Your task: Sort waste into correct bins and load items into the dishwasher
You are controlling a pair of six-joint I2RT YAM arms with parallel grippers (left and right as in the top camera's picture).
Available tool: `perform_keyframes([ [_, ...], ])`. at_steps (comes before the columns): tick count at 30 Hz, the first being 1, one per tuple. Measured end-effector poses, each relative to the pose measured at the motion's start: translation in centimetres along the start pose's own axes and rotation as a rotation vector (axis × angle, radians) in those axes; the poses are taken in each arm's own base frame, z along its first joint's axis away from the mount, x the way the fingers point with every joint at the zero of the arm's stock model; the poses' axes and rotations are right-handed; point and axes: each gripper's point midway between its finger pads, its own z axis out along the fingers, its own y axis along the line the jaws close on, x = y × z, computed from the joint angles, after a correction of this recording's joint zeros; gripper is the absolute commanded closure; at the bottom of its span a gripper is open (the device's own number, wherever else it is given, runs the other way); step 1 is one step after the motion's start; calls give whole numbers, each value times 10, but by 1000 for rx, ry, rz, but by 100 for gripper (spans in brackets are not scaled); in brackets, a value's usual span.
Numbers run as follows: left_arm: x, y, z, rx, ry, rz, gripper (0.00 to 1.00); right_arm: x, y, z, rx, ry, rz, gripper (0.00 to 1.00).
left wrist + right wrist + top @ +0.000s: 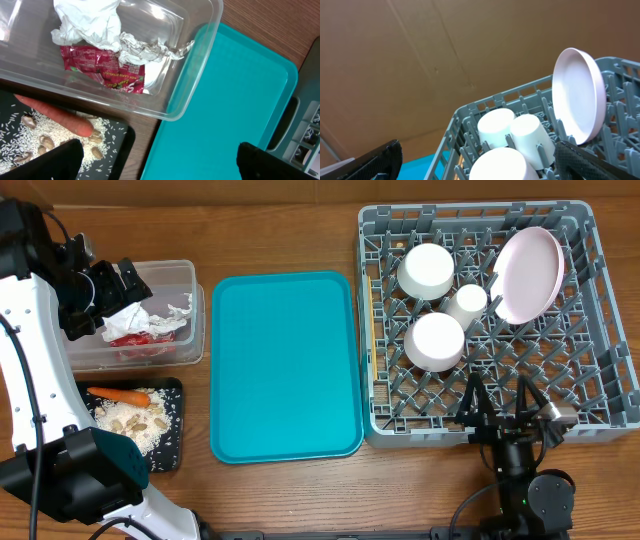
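The clear tub (190, 280) holds the crumpled white napkin (90, 22) and the red-and-silver wrapper (102, 67). In front of it, the black tray (172, 442) carries the orange carrot (120, 394) with rice and peanut scraps (135, 425). My left gripper (125, 285) hovers open over the tub, empty. The grey dish rack (600, 370) holds the pink plate (530, 275) on edge, two upturned white bowls (428, 270) (435, 342) and the small cup (467, 302). At the rack's front wall my right gripper (503, 402) is open and empty; its own view has the plate (580, 97) and the cup (532, 137).
A large teal tray (285, 365) lies bare between the bins and the rack. The left wrist view shows that tray (230, 105) beside the tub's rim (180, 97). Wooden table surface surrounds everything.
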Motion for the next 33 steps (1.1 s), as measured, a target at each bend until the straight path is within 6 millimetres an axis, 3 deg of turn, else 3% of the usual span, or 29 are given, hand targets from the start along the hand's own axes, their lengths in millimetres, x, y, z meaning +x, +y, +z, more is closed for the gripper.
perform_keyframes([
  [6, 0, 0, 0, 0, 0, 0, 0, 18, -14, 4, 24, -1, 3, 0],
  [10, 0, 0, 0, 0, 0, 0, 0, 17, -13, 4, 22, -4, -16, 0],
  [20, 0, 0, 0, 0, 0, 0, 0, 39, -32, 2, 65, 101, -166, 0],
  [33, 0, 0, 0, 0, 0, 0, 0, 32, -52, 1, 136, 89, -201, 0],
])
